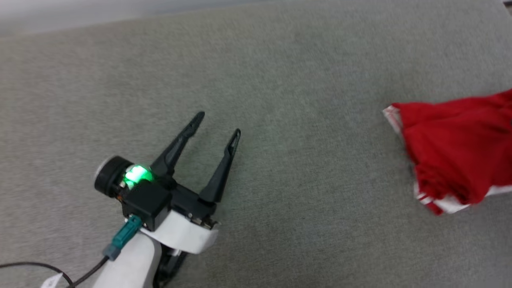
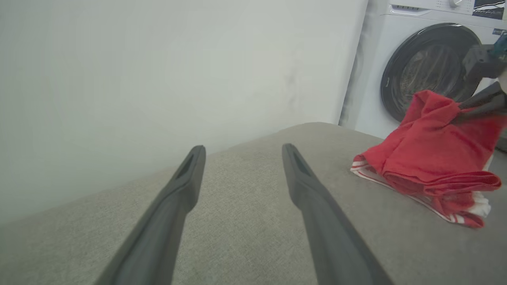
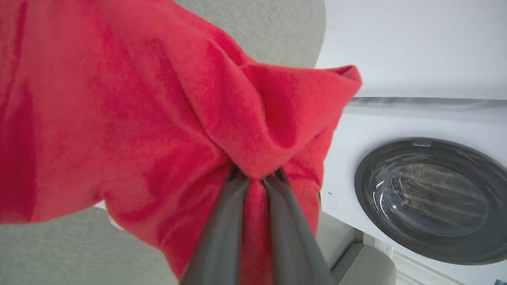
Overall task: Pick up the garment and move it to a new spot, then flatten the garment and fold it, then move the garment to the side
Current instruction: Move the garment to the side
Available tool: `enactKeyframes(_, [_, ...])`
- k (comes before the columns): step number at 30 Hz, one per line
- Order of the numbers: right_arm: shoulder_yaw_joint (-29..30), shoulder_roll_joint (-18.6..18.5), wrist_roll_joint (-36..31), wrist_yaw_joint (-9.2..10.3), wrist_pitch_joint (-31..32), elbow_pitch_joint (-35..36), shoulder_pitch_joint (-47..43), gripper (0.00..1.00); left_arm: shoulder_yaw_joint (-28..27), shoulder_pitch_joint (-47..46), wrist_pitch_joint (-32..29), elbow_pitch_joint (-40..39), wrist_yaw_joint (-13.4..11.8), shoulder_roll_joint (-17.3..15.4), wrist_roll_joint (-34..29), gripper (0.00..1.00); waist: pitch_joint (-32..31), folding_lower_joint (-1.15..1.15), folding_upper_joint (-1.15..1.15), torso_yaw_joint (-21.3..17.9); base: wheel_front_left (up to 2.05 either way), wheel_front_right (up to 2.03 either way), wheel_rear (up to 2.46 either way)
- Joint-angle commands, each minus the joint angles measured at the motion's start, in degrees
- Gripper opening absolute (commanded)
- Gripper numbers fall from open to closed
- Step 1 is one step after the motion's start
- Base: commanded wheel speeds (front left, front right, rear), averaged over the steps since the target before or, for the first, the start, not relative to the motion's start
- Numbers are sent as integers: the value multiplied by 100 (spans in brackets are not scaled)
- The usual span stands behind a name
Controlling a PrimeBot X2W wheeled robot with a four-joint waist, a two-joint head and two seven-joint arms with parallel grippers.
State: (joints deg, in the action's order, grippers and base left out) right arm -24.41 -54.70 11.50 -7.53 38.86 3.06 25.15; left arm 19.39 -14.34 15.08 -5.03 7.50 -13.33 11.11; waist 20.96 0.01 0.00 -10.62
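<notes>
The garment point(image 1: 456, 156) is a red shirt with white, red-striped trim, bunched up at the right edge of the grey surface. In the left wrist view the garment point(image 2: 427, 158) has one corner lifted, with my right gripper point(image 2: 461, 111) shut on that raised fold. In the right wrist view my right gripper point(image 3: 255, 178) pinches the red cloth point(image 3: 158, 118) between its tips, and the fabric drapes over them. My left gripper point(image 1: 220, 126) is open with nothing in it over the grey surface at the lower left, well apart from the shirt. Its fingers point(image 2: 182, 186) stand wide.
The grey fabric surface point(image 1: 300, 100) stretches wide between my left gripper and the shirt. A white washing machine point(image 2: 427, 59) with a dark round door stands beyond the surface's far right edge, beside a pale wall point(image 2: 158, 71).
</notes>
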Motion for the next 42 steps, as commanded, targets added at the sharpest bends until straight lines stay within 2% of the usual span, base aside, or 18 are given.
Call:
enactKeyframes(1, [178, -90, 27, 9, -247, -231, 256, 0, 18, -266, 10, -38, -4, -132, -43, 100, 680, -1, 0, -480, 0, 0, 0])
enactKeyframes(10, [832, -361, -19, 9, -1301, -1809, 433, 0, 158, -916, 10, -342, -4, -546, -114, 100, 1480, -1, 0, -499, 0, 0, 0])
enactKeyframes(17, [1459, -53, -256, 8, -2148, -2880, 531, 0, 129, -1097, 10, -575, -4, -742, -189, 100, 1841, -1, 0, -428, 0, 0, 0])
enactKeyframes(24, [1796, 288, -578, 9, -2653, -3414, 723, 0, 117, -1122, 10, -595, -12, -830, -222, 100, 1910, -1, 0, -393, 0, 0, 0])
enactKeyframes(25, [1832, 335, -627, 9, -2716, -3453, 762, 45, 110, -1127, 10, -593, -22, -828, -222, 100, 1896, -1, 0, -382, 0, 0, 0])
enactKeyframes(26, [1885, 382, -637, 9, -2754, -3502, 813, 100, 106, -1127, 10, -589, -32, -816, -212, 100, 1870, -1, 0, -375, 0, 0, 0])
enactKeyframes(33, [2101, 504, -815, 8, -3037, -3394, 1020, 100, 1, -899, 10, -502, -97, -632, -93, 100, 1337, -1, 0, -286, 0, 0, 0])
enactKeyframes(39, [2142, 697, -721, 8, -3550, -2724, 1042, 100, -299, -478, 10, -438, -202, -401, 19, 100, 541, -1, 0, -79, 0, 0, 0])
enactKeyframes(42, [2154, 878, -568, 7, -3894, -2403, 847, 100, -541, -198, 11, -343, -338, -276, 54, 100, 134, -1, 0, 77, 0, 0, 0])
